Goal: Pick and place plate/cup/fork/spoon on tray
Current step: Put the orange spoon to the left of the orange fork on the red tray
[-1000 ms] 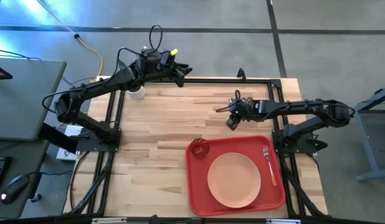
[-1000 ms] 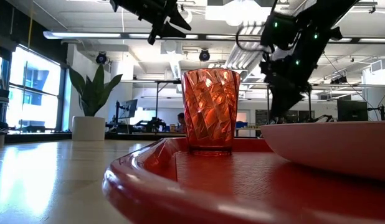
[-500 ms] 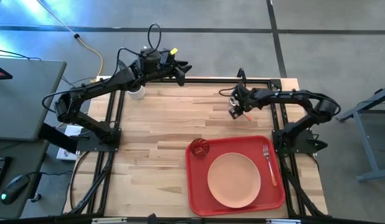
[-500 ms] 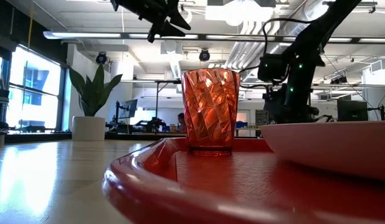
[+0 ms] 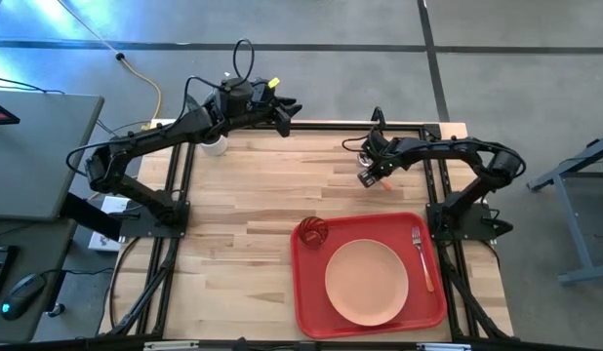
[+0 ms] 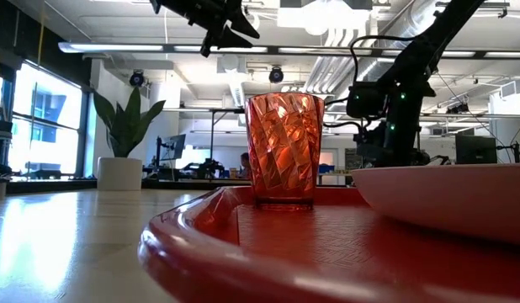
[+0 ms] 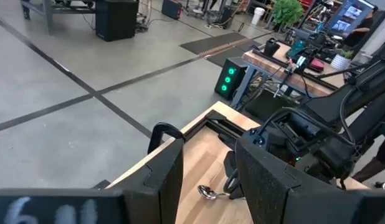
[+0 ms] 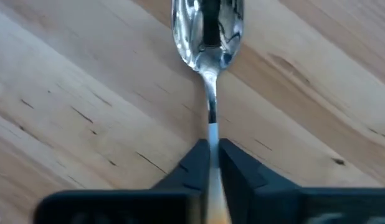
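The spoon [image 8: 207, 25] lies on the bare wood at the table's far right, its silver bowl pointing away from my right gripper [image 8: 211, 149], which is shut on its handle [image 5: 370, 175]. On the red tray [image 5: 306, 292] at the near right rest the salmon plate [image 5: 366, 283], the red-orange cup [image 5: 313, 232], standing upright, and the fork [image 5: 422, 258] along the right rim. My left gripper [image 5: 287, 115] hangs open, with nothing between its fingers, high above the table's far edge. From there it sees the spoon's bowl [image 7: 208, 193]. My right gripper pinches the spoon's thin handle between its two fingers, where the metal neck [image 8: 210, 134] meets the orange part. The fingers come from above, pointing down, one on either side of the handle. The spoon's bowl lies on the wood.
A white pot with a green plant [image 5: 214, 146] stands at the table's far left corner. Bare wood stretches across the left half and between the spoon and the tray. The black frame rail [image 5: 331, 125] runs along the far edge.
My right gripper has tipped to point down, dropped onto the spoon and shifted a little toward the far edge, while its arm has arched up behind it. The things on the tray have kept still.
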